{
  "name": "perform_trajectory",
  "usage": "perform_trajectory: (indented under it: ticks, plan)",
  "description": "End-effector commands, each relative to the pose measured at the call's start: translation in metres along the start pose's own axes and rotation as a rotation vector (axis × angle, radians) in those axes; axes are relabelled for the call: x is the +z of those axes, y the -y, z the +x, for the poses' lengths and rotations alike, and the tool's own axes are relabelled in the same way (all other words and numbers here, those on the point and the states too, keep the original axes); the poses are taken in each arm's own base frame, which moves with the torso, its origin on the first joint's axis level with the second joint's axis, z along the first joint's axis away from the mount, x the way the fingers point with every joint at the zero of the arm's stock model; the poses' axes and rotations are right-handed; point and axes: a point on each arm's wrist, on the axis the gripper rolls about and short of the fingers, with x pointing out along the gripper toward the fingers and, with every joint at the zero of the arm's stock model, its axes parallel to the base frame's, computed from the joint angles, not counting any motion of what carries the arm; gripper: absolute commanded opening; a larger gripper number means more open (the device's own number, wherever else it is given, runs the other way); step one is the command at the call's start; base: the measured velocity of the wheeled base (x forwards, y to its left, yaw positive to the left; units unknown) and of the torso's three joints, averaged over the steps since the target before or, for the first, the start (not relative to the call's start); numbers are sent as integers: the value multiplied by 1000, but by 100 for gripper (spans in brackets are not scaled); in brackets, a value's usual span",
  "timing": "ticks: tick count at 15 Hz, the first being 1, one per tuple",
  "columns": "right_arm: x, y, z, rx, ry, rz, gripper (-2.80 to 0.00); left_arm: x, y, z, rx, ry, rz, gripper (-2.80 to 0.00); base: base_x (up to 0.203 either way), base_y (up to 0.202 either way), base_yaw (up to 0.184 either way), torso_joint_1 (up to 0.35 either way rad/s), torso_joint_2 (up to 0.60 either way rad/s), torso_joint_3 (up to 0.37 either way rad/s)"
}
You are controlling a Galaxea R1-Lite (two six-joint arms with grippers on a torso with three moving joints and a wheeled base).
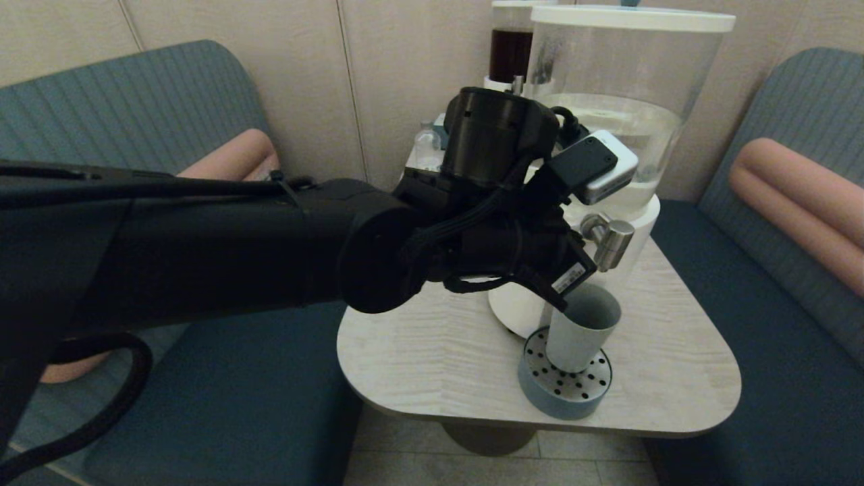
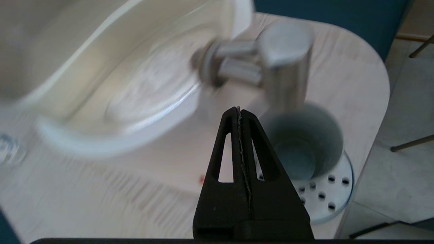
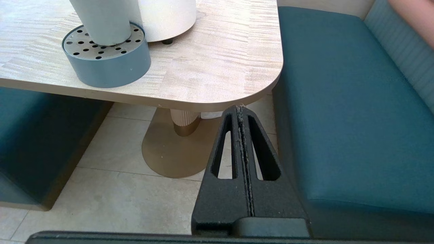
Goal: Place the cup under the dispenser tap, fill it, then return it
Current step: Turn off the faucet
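The grey-blue cup [image 1: 584,331] stands upright on the round perforated drip tray [image 1: 563,395], directly under the brushed-metal dispenser tap [image 1: 611,243]. My left gripper [image 1: 563,304] hovers beside the cup's rim on the left side, shut with nothing in it. In the left wrist view its closed tip [image 2: 239,110] sits just beside the cup [image 2: 305,149] and below the tap [image 2: 284,64]. Whether the cup holds liquid cannot be told. My right gripper [image 3: 240,107] is parked low beside the table's edge, shut and empty; the cup [image 3: 101,20] shows far from it.
The large clear-tank dispenser [image 1: 607,101] stands on the pale wooden table [image 1: 439,351]. Behind it are a slim dispenser with dark liquid [image 1: 511,54] and a small clear bottle [image 1: 425,142]. Teal benches flank the table.
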Motion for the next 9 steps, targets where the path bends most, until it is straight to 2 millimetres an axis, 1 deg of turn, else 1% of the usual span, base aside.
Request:
perform_trajectory:
  ticks: [1, 2, 4, 6, 7, 8, 9]
  plan:
    - [0, 0, 0, 0, -2, -1, -280, 13, -7, -34, 27, 34, -8, -280, 0, 0, 0, 0, 0, 0]
    - [0, 0, 0, 0, 0, -1, -280, 17, -9, -46, 34, 45, -32, -280, 0, 0, 0, 0, 0, 0]
    - [0, 0, 0, 0, -2, 0, -280, 28, -12, -81, 50, 85, -119, -280, 0, 0, 0, 0, 0, 0]
    - [0, 0, 0, 0, -1, -1, -280, 36, -13, -127, 60, 134, -192, -280, 0, 0, 0, 0, 0, 0]
    - [0, 0, 0, 0, -1, -1, -280, 35, -10, -153, 56, 152, -227, -280, 0, 0, 0, 0, 0, 0]
    - [0, 0, 0, 0, 0, -1, -280, 29, -5, -179, 42, 163, -260, -280, 0, 0, 0, 0, 0, 0]
    - [0, 0, 0, 0, -1, -1, -280, 19, 3, -208, 20, 174, -295, -280, 0, 0, 0, 0, 0, 0]
